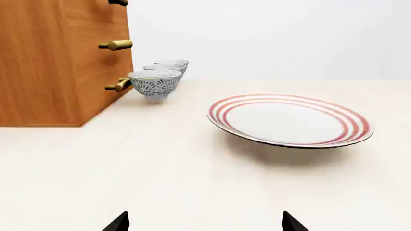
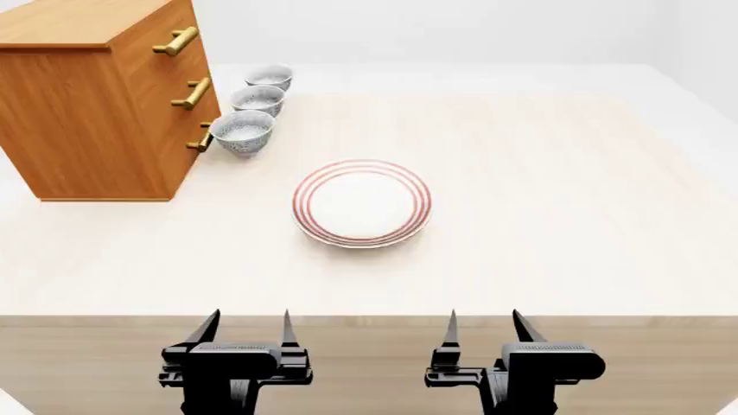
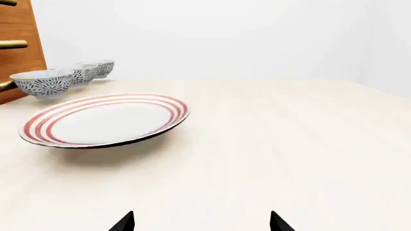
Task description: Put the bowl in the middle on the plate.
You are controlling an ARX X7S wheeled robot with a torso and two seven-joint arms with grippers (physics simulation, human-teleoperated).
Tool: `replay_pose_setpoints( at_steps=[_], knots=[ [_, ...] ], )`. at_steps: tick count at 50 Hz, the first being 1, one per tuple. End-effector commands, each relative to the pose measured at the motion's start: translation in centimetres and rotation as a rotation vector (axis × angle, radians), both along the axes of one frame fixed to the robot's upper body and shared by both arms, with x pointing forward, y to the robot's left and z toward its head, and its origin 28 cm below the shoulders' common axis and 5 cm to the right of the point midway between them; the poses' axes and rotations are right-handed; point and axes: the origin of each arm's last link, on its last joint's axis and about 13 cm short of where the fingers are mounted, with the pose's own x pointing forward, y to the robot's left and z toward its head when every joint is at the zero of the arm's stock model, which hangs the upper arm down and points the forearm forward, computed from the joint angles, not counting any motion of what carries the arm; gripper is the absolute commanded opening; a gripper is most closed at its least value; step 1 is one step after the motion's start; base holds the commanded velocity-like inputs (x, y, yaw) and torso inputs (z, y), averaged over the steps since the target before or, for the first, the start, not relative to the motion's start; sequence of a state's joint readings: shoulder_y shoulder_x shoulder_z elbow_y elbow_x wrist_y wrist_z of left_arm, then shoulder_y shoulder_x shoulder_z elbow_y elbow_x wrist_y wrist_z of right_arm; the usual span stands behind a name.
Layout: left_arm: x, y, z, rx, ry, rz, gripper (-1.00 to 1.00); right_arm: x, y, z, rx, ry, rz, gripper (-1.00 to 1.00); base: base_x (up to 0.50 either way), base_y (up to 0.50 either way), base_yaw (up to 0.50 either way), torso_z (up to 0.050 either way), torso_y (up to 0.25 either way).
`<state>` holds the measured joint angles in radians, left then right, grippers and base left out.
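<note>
Three speckled blue-grey bowls stand in a row beside the drawer unit. The middle bowl point(image 2: 257, 100) point(image 1: 164, 68) point(image 3: 80, 73) sits between a nearer one point(image 2: 242, 131) and a farther one point(image 2: 268, 78). The red-ringed white plate point(image 2: 362, 204) point(image 1: 290, 120) point(image 3: 106, 120) lies at the table's centre, apart from the bowls. My left gripper point(image 2: 245, 328) point(image 1: 205, 224) and right gripper point(image 2: 483, 327) point(image 3: 202, 222) hover over the table's front edge, both open and empty, well short of the plate.
A wooden drawer unit point(image 2: 98, 95) with brass handles point(image 2: 192, 93) stands at the back left, close against the bowls. The pale table point(image 2: 554, 199) stretches wide to the right of the plate, its front edge just ahead of the grippers.
</note>
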<state>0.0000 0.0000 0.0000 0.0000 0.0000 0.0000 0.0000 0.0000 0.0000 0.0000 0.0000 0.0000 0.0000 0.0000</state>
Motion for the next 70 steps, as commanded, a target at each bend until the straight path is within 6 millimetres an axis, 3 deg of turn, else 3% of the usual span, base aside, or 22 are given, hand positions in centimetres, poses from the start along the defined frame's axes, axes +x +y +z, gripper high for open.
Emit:
replay_pose_setpoints(
  at_steps=[1,10,16,26,32,48,70],
  knots=[
    [0.0,0.0,0.1,-0.001,-0.002,0.001,1.00,0.0,0.0,-0.1,0.003,0.004,-0.010,1.00,0.00,0.00,0.00,0.000,0.000],
    [-0.1,0.1,0.6,0.001,-0.016,0.010,1.00,-0.1,-0.1,0.4,-0.005,0.000,-0.015,1.00,0.00,0.00,0.00,0.000,0.000],
    [-0.3,0.2,1.7,0.016,-0.030,0.009,1.00,-0.4,-0.3,2.1,-0.018,-0.040,-0.016,1.00,0.00,0.00,0.00,0.000,0.000],
    [-2.2,0.6,8.3,0.015,-0.201,0.022,1.00,-2.0,-1.1,8.7,0.007,-0.205,-0.054,1.00,0.00,0.00,0.00,0.000,0.000],
    [-3.2,0.6,10.5,0.018,-0.259,0.022,1.00,-2.9,-1.3,10.7,0.001,-0.268,-0.062,1.00,0.00,0.00,0.00,0.000,0.000],
    [-4.6,1.0,13.2,-0.004,-0.339,0.043,1.00,-3.8,-1.4,12.6,0.004,-0.327,-0.066,1.00,0.00,0.00,0.00,0.000,0.000],
    [-5.0,1.0,13.6,0.000,-0.355,0.041,1.00,-4.0,-1.4,12.7,0.020,-0.316,-0.044,1.00,0.36,0.00,0.00,0.000,0.000]
  ],
)
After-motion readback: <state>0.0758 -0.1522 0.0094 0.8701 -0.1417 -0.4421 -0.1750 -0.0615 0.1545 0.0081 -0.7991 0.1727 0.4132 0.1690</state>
